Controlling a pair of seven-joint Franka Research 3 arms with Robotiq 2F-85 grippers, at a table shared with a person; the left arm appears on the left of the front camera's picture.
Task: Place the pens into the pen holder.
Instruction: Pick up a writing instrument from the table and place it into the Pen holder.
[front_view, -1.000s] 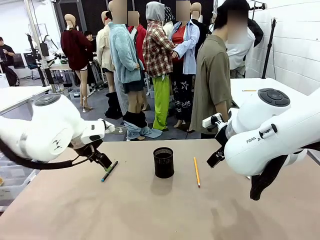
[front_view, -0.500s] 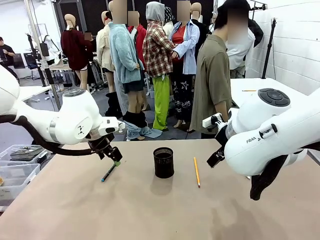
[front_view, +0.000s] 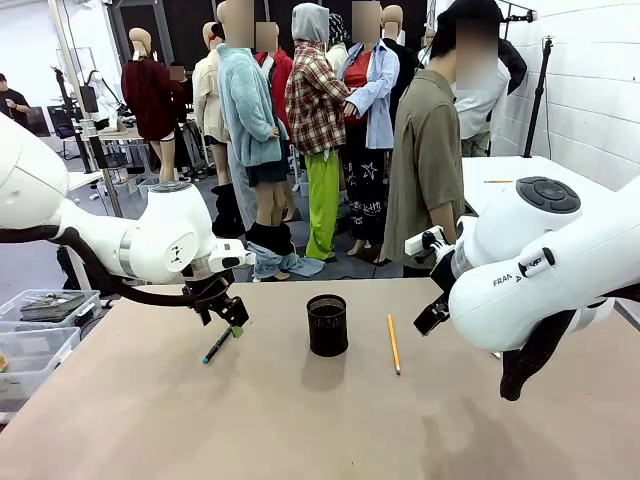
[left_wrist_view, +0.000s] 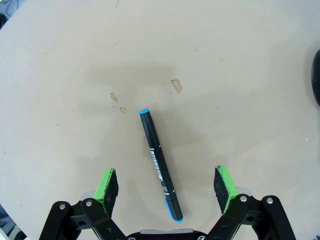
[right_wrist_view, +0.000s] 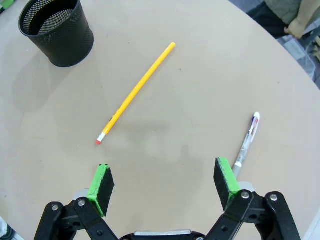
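The matte tan counter (front_view: 300, 420), chipped in a few small spots, carries the black mesh pen holder (front_view: 327, 325) near its middle. The left claw (left_wrist_view: 166, 175) hangs released over the dark pen (left_wrist_view: 159, 162), its fingers well clear on either side. The right claw (right_wrist_view: 162, 172), also released, hovers between the yellow pencil (right_wrist_view: 136, 93) and a pale pen (right_wrist_view: 247, 140). People stand beyond the far edge.

White right arm (front_view: 545, 285) carries dark lettering reading "FRAN" (the rest curves out of sight). Fine print on the dark pen (left_wrist_view: 159, 161) is too small to read.
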